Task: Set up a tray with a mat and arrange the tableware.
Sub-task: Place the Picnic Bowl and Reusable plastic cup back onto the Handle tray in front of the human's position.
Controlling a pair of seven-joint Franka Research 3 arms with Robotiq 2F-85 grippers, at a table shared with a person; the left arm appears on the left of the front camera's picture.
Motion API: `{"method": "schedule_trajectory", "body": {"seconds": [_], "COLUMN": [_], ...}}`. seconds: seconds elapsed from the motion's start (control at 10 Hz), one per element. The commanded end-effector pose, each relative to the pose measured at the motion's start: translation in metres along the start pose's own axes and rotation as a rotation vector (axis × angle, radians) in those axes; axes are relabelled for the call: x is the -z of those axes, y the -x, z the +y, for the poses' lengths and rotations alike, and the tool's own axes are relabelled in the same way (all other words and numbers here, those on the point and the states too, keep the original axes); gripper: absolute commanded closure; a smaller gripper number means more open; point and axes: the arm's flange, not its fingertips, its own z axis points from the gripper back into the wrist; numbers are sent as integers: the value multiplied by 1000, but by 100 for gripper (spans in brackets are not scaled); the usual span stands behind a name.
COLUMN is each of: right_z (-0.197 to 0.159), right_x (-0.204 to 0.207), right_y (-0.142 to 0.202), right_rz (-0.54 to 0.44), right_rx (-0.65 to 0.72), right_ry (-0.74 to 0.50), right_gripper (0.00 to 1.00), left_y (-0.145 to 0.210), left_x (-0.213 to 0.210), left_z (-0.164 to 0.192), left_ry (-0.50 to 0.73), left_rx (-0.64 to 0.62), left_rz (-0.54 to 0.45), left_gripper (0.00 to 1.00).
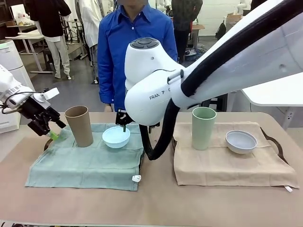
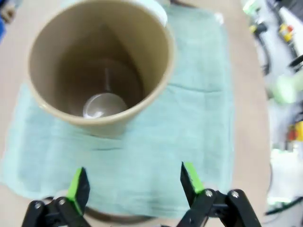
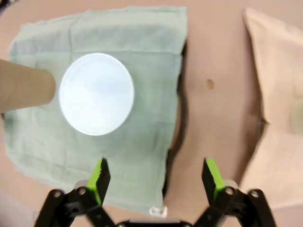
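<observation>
1. Left gripper (image 2: pixel 132 187) is released, empty, just beside the tan tumbler (image 1: pixel 79 125) standing upright on the green mat (image 1: pixel 85 163).
2. Right gripper (image 3: pixel 156 182) is released above the light blue bowl (image 3: pixel 97 93), which sits beside the tumbler.
3. Green tumbler (image 1: pixel 203 127) and grey-white bowl (image 1: pixel 240 141) sit paired on the beige mat (image 1: pixel 227 165) on the bench (image 1: pixel 156 203), likely mirroring settings.

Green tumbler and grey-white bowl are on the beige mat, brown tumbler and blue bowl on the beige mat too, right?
Not quite. The brown tumbler and blue bowl stand on the green mat, as the front view shows. The green tumbler and grey-white bowl are on the beige mat.
</observation>
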Motion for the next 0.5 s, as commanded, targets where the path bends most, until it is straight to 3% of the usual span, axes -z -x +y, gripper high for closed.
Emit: {"method": "schedule_trajectory", "body": {"seconds": [0.0,0.3,0.4], "right_z": [-10,-22,-25], "right_x": [-31,-93,-112], "right_y": [20,34,39], "right_rz": [-45,-13,0], "right_rx": [54,107,118], "right_ry": [79,86,84], "right_gripper": [0,0,0], "left_y": [-36,-88,-110], "left_x": [-17,-31,-38], "left_z": [-49,-89,-102], "left_ry": [-5,-283,-314], "left_rx": [-169,-381,-444], "left_rz": [124,255,275], "left_gripper": [0,0,0]}}
